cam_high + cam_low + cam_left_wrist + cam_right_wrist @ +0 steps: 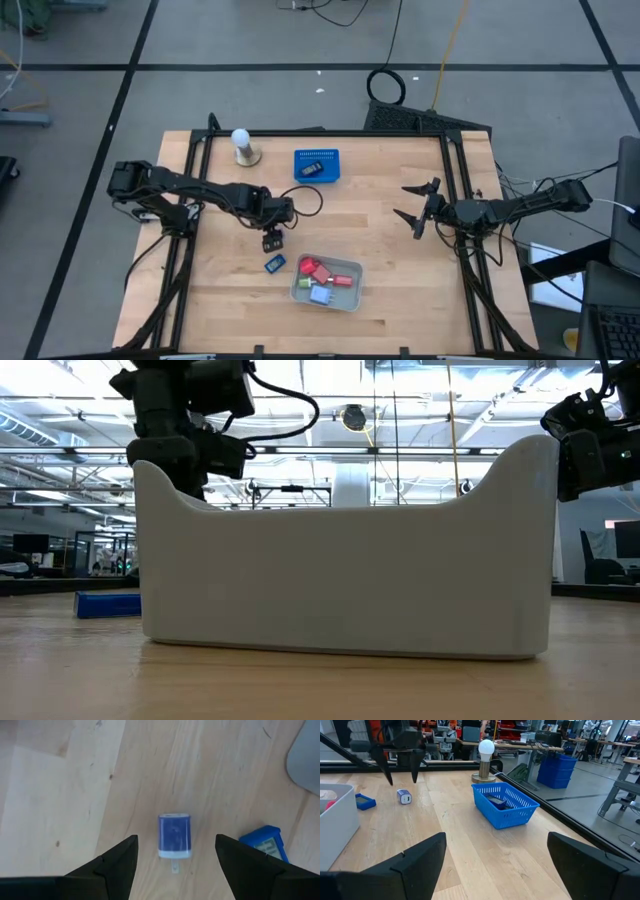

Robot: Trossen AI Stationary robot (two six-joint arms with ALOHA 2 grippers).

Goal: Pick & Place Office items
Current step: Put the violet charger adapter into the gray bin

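A small blue block with a white end (174, 836) lies flat on the wooden table. My left gripper (176, 851) hangs open above it, pointing down, one finger on either side and clear of it (400, 767). In the high view the gripper (272, 240) covers that block. A second, flat blue item (275, 263) lies on the table just beside it (265, 842). A grey tray (352, 292) holds red, green and blue pieces. My right gripper (418, 208) waits open at the table's right side.
A blue perforated basket (317, 165) with a dark item inside stands at the far middle. A white ball on a round stand (242, 146) is to its left. The tray's white wall (345, 560) fills the low view. Bare wood lies between tray and basket.
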